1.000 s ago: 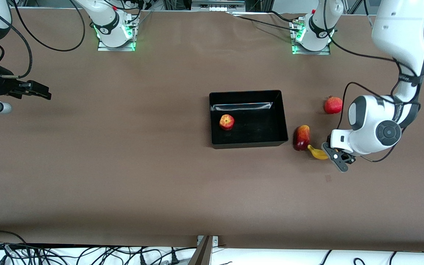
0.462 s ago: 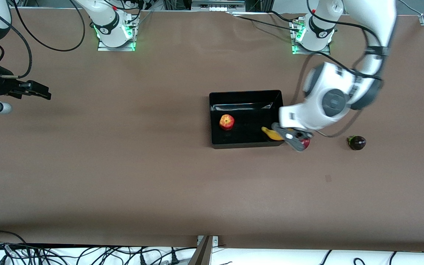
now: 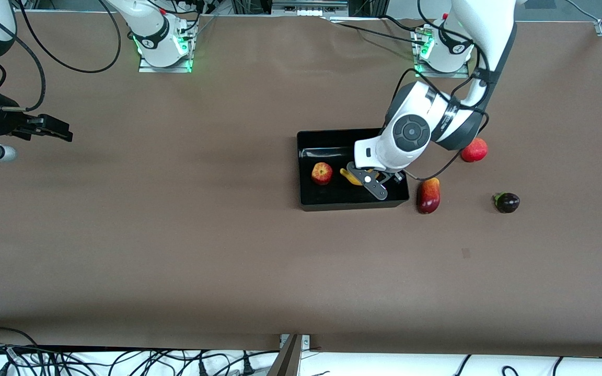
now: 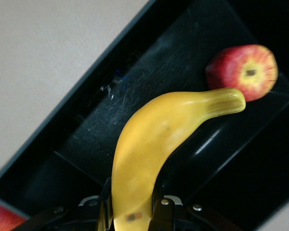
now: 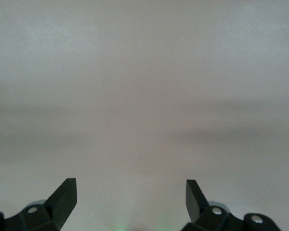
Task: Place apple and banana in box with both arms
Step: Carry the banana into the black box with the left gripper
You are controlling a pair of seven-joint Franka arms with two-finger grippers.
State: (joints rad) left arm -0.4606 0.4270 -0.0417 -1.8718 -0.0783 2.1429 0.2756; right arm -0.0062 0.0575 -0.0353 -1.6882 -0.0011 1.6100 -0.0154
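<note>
The black box [image 3: 352, 202] sits mid-table. The apple [image 3: 322, 173] lies inside it toward the right arm's end; it also shows in the left wrist view [image 4: 242, 71]. My left gripper [image 3: 368, 183] is over the box and is shut on the banana [image 3: 351, 177], whose free end points at the apple. In the left wrist view the banana [image 4: 159, 139] runs out from between the fingers [image 4: 104, 202] over the box floor [image 4: 91, 130]. My right gripper [image 3: 50, 128] waits open and empty over bare table at the right arm's end; its wrist view [image 5: 130, 192] shows only tabletop.
A dark-red-and-yellow mango [image 3: 429, 195] lies just outside the box toward the left arm's end. A red pomegranate [image 3: 474, 150] and a small dark eggplant [image 3: 506, 202] lie farther toward that end. Cables run along the table's edges.
My left gripper has lifted the banana from beside the mango and carried it over the box wall to above the box interior, close to the apple. The right arm has not moved.
</note>
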